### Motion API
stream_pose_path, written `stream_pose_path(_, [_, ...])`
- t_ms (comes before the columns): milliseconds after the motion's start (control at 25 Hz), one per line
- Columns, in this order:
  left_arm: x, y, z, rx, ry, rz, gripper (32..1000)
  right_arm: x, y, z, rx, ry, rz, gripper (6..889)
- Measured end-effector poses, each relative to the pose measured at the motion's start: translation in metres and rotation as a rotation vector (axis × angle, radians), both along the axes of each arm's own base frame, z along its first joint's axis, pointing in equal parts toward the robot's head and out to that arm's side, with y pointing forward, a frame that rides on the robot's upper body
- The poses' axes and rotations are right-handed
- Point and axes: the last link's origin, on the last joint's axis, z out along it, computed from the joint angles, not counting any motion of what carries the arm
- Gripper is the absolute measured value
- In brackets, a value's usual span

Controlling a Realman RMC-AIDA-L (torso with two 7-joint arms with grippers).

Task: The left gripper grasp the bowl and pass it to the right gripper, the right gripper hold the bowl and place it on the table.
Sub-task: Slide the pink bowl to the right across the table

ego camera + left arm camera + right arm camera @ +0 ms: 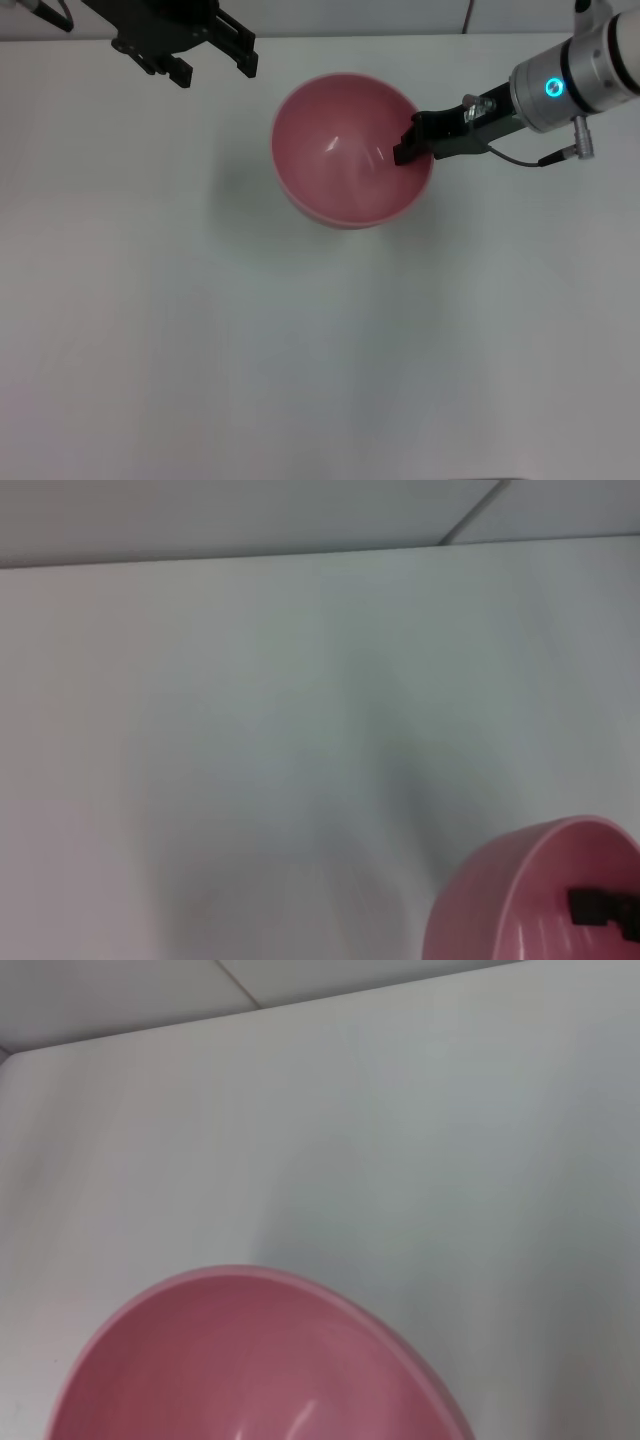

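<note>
Head view: the bowl (345, 150), pink-red and glossy inside, was held at its right rim by the right hand (412, 142), whose two black fingers were pinched on the wall, one inside and one outside; the bowl lay toward the far middle of the surface (300, 350), and whether it hung just above that surface or already touched it could not be told, though a soft shadow below its near edge suggested a small gap. The left hand (205, 55) stood apart at the far left, its fingers spread and holding nothing, well clear of the bowl.

Handling, as a judgement: the bowl appeared to be rigid moulded plastic, light for its width and not fragile; its smooth wall would be slippery, and a one-sided pinch on the rim would let it tip about the fingers, so a firm hold near the rim, with the fingers set deep over the lip, seemed the proper purchase; the bowl was wider than either hand, so the rim was the only place to take it.

Left wrist view: the bowl (530, 900) showed at one corner with the right hand's fingertip (600, 908) dark on its rim. Right wrist view: the bowl (250, 1360) filled the near field.

Surface and room: plain, matte, white and flat; its far edge met a pale wall or panel with one visible seam.
</note>
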Motion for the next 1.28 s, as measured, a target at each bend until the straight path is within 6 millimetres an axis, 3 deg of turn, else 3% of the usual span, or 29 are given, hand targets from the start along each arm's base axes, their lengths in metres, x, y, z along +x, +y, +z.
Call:
stream_pose_path(520, [0.000,-0.001,0.003,-0.005,0.003,0.006,865,0.001,0.002,0.007,0.012,0.017,-0.020,87])
stream_pose_path(960, [-0.009,-0.003,0.004,-0.002,0.004,0.027,864,0.049,-0.007,0.038,0.053,-0.009,-0.159,88])
stream_pose_path(1280, [-0.011,-0.003,0.004,-0.001,-0.004,0.029,864,0.075,-0.016,0.040,0.078,-0.052,-0.210,89])
